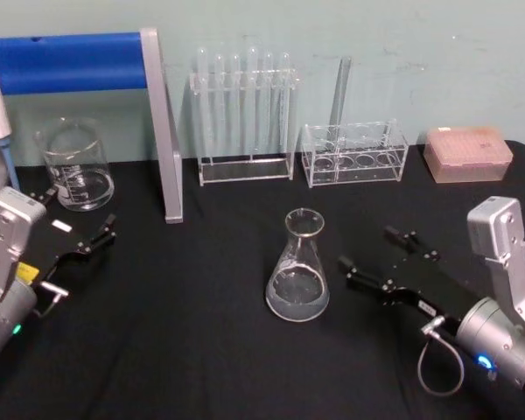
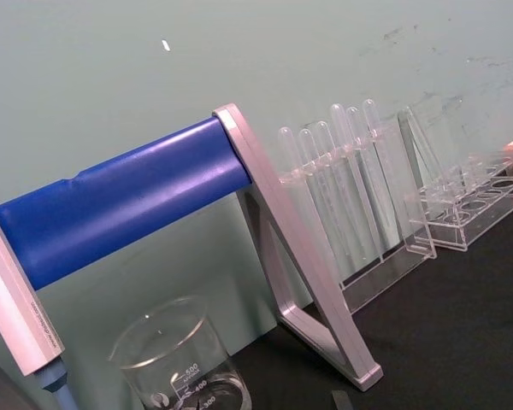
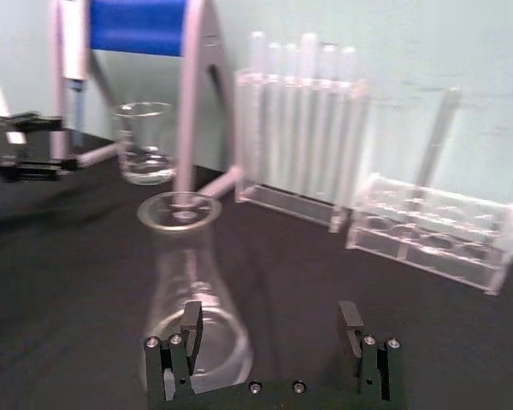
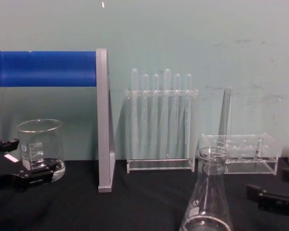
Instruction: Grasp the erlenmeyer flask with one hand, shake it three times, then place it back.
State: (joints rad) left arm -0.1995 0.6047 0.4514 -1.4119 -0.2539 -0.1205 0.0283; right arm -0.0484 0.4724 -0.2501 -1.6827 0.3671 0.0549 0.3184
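Worktop: black, carrying all items. Erlenmeyer flask: upright, mid-worktop, well clear of every edge, free of both claws. Right claw: near the right edge, jaws spread wide, empty, just beside the flask. Left claw: near the left edge, parted, empty.

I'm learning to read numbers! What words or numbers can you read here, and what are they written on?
"400" and "300": white scale marks on the glass beaker, left wrist view; the number above them is "500".
Erlenmeyer flask: a faint white mark near its base, too blurred to read.
White label by the left tool: too small to read.
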